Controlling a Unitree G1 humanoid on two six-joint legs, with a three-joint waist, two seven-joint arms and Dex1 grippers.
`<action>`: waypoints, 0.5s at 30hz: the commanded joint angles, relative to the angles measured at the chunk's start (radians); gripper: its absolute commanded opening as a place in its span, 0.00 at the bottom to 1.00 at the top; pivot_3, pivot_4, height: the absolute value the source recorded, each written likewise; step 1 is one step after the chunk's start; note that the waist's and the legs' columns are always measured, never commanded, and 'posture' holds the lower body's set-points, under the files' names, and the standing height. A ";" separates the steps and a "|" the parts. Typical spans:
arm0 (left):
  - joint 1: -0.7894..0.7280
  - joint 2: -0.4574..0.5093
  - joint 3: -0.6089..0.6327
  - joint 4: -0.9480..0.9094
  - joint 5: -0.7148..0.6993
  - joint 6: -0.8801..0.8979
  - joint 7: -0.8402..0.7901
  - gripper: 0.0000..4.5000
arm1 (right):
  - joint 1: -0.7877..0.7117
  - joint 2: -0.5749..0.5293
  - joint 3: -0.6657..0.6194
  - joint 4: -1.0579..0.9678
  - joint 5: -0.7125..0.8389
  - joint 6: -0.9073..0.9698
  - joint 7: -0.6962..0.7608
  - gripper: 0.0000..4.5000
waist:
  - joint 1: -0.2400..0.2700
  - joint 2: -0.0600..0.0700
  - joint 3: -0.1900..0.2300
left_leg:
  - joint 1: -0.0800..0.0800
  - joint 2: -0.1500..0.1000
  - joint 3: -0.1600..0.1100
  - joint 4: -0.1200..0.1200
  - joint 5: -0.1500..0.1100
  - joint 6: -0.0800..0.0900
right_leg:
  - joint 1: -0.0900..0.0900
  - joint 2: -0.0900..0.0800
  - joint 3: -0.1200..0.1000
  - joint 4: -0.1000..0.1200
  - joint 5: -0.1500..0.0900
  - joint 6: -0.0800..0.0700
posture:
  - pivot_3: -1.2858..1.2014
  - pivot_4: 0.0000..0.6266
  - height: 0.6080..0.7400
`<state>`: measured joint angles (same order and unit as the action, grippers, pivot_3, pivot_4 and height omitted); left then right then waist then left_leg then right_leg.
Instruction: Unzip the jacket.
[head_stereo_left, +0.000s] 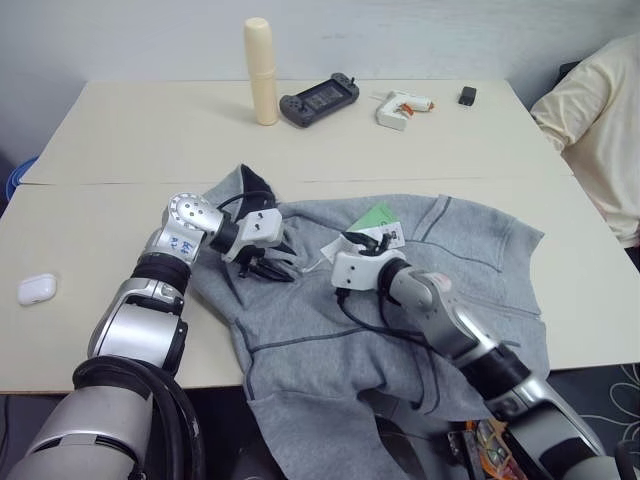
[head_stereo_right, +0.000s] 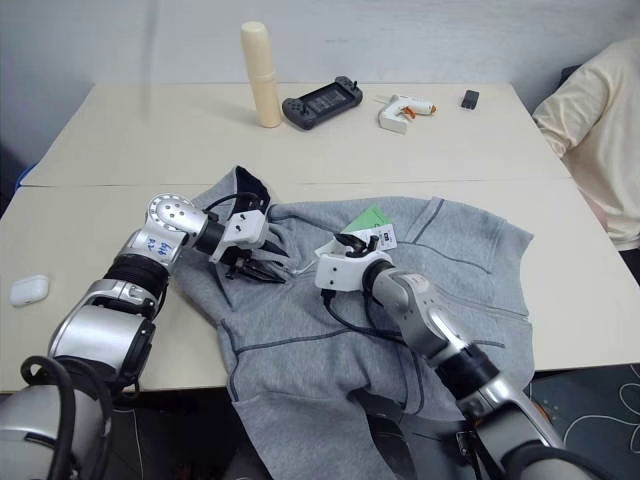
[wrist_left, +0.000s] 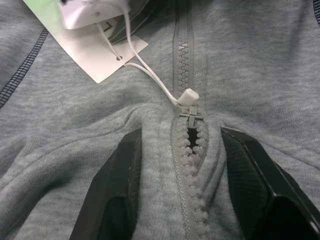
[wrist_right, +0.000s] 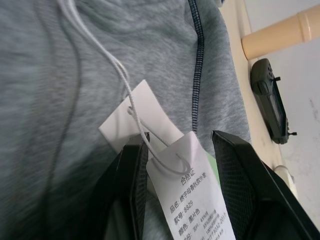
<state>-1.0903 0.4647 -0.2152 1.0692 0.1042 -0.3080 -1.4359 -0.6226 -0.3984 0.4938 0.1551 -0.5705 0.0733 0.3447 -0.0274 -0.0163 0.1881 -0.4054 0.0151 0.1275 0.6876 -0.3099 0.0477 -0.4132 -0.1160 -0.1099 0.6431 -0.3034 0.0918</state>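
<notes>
The light grey jacket (head_stereo_left: 470, 250) lies spread on the table, its lower part hanging over the front edge. My left gripper (wrist_left: 185, 145) is shut on a raised fold of the jacket, with the zipper teeth running between its fingers. The zipper slider (wrist_left: 189, 112) sits just beyond the fingertips, and a white string leads from it to the paper tags (wrist_left: 107, 55). My right gripper (wrist_right: 180, 145) is open beside the left one, at the chest of the jacket. A white printed tag (wrist_right: 192, 200) lies loosely between its fingers. A green tag (head_stereo_left: 375, 215) shows next to it.
At the table's far side stand a cream cylinder (head_stereo_left: 261, 70), a dark game controller (head_stereo_left: 320, 100), a white glue gun (head_stereo_left: 400, 108) and a small black item (head_stereo_left: 467, 95). A white earbud case (head_stereo_left: 37, 288) lies at the left. A person in a cream sleeve (head_stereo_left: 600, 120) sits at the right.
</notes>
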 joint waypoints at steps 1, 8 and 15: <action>-0.010 -0.006 -0.002 -0.007 0.004 -0.014 0.008 0.51 | -0.012 0.014 -0.002 0.070 -0.007 -0.032 -0.004 0.46 | 0.001 0.000 0.000 | 0.000 0.000 0.000 0.000 0.000 0.000 | 0.000 0.000 0.000 0.000 0.000 0.000 | 0.52 0.24 1.00; -0.002 0.021 0.003 0.002 0.010 -0.027 0.016 0.51 | 0.149 -0.138 -0.112 -0.270 0.018 0.034 0.165 0.46 | 0.007 0.000 0.000 | -0.001 0.000 -0.002 0.000 0.000 0.000 | 0.001 0.000 0.000 -0.001 0.000 0.000 | 0.52 0.24 1.00; 0.001 0.013 0.009 -0.002 0.002 -0.025 0.020 0.51 | 0.220 -0.128 -0.107 -0.320 0.000 0.049 0.178 0.46 | 0.002 0.000 0.000 | -0.001 0.000 -0.002 0.000 0.000 0.000 | 0.001 0.000 -0.001 -0.001 0.000 0.000 | 0.52 0.24 1.00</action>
<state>-1.0865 0.4825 -0.2150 1.0764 0.1165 -0.3265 -1.4195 -0.3889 -0.5457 0.3826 -0.1681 -0.5622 0.1291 0.5321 -0.0255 -0.0165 0.1881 -0.4058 0.0152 0.1257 0.6877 -0.3095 0.0473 -0.4124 -0.1157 -0.1111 0.6422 -0.3034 0.0918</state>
